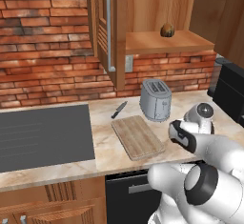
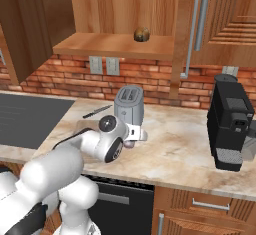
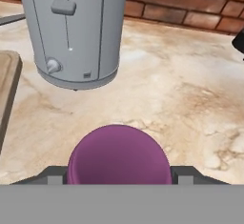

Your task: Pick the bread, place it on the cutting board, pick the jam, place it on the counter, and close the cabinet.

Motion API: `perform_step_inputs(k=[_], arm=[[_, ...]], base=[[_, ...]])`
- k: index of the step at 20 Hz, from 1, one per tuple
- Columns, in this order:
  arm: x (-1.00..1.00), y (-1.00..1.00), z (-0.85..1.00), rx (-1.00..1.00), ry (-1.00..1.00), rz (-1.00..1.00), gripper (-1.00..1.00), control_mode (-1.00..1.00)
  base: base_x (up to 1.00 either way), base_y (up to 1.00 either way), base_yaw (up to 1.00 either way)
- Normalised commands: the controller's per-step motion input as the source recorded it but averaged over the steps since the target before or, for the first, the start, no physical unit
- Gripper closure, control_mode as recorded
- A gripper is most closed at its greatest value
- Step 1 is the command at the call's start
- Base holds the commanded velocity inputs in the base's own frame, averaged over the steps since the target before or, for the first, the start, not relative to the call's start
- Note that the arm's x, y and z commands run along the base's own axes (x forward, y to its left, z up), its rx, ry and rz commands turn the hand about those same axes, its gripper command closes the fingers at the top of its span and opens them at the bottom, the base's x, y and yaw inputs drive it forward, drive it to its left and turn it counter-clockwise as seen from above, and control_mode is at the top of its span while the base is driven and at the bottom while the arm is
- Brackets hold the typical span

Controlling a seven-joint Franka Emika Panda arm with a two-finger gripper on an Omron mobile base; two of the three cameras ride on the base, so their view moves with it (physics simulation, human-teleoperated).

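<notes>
Hand view shows the gripper [image 3: 119, 178] clamped on the purple jam [image 3: 119, 154] just above the counter [image 3: 181, 99], toaster [image 3: 74, 27] ahead, so it seems to need lowering and releasing next, though the bread [image 1: 167, 30] sits on the cabinet [image 1: 162, 42] shelf.

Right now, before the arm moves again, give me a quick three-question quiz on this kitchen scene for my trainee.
1. True or false: the bread lies on the cutting board.
2. What sits between the fingers of the tool? A) the knife B) the jam C) the bread
3. Which grey appliance stands on the counter right next to the cutting board?

Key
1. False: the bread sits on the shelf of the open cabinet, and the board is bare.
2. B.
3. The toaster.
</notes>
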Motion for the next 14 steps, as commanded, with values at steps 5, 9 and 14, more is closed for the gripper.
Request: perform_step_inputs(k=[5,9,14], arm=[[0.19,0.00,-0.14,0.00,0.00,0.00,1.00,-1.00],[0.11,0.00,-0.12,0.00,0.00,0.00,1.00,-1.00],[0.07,0.00,-0.12,0.00,0.00,0.00,1.00,-1.00]], base=[[0.00,0.00,0.00],[0.00,0.00,0.00],[0.00,0.00,0.00]])
